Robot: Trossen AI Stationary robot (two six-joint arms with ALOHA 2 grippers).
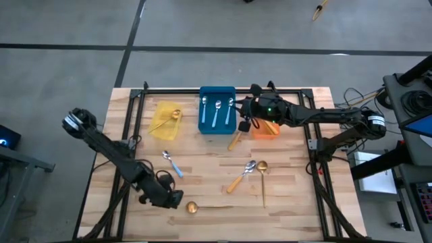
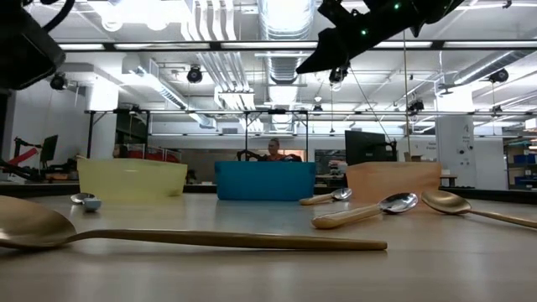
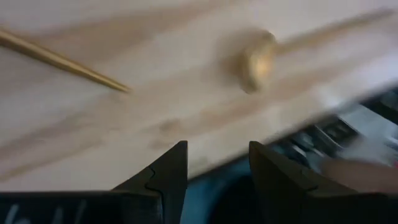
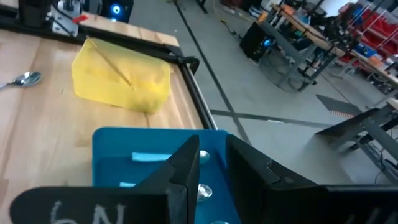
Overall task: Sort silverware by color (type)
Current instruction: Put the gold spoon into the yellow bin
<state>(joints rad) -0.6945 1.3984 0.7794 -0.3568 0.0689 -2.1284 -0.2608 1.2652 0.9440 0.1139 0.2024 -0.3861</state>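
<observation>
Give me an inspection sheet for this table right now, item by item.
Surface: wooden table, dark frame.
Job's things: three blue-handled spoons in blue bin; gold spoon in yellow bin; five spoons loose on the table, one against the orange bin.
Clutter: nothing seen.
Claws: left claw low, open, empty, near the front edge; right claw raised, empty, over the bins.
Cables: bundle at right.
Surroundings: workshop, person far behind.
</observation>
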